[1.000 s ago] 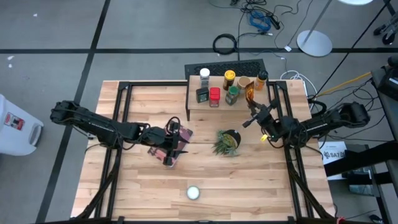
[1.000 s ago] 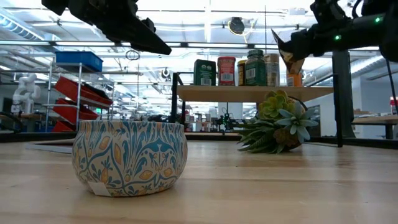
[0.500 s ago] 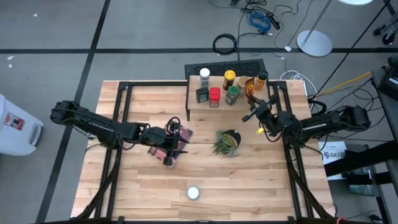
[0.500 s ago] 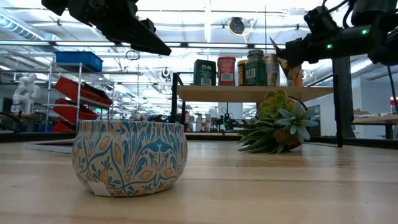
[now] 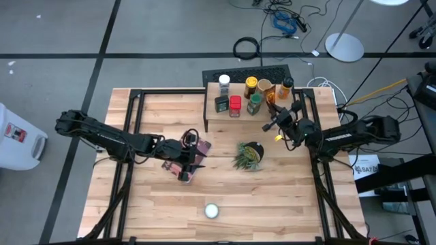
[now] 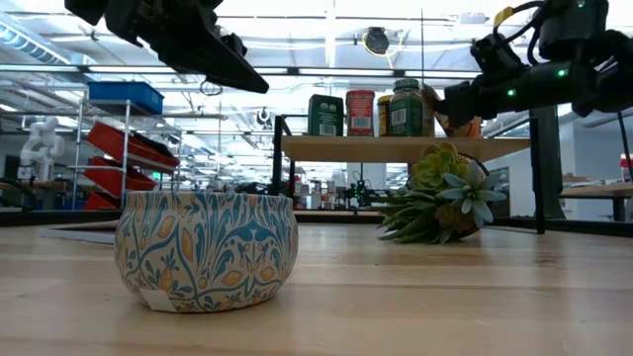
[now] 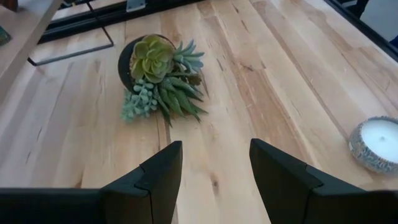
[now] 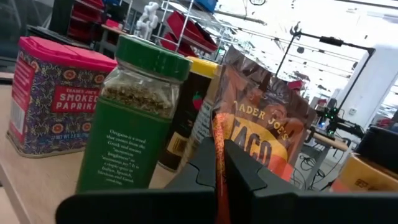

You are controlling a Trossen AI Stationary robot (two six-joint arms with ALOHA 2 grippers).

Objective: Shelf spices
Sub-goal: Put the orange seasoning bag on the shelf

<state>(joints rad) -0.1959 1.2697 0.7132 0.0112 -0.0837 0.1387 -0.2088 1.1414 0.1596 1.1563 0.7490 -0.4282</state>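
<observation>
Placing step: right tool [image 5: 272, 122] clamped on orange packet [image 8: 267, 140] over shelf [image 5: 214, 117]; next, lowering and release beside green-topped jar [image 8: 137, 124].

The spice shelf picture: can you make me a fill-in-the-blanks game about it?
1. The right gripper is pinching an orange packet with the word ____ on it.
2. The red tin on the shelf says smoked ____.
3. The jar beside the tin has a ____ lid.
4. The left gripper is open over the table, pointing toward a potted ____.

Missing words: taco; paprika; green; plant
</observation>
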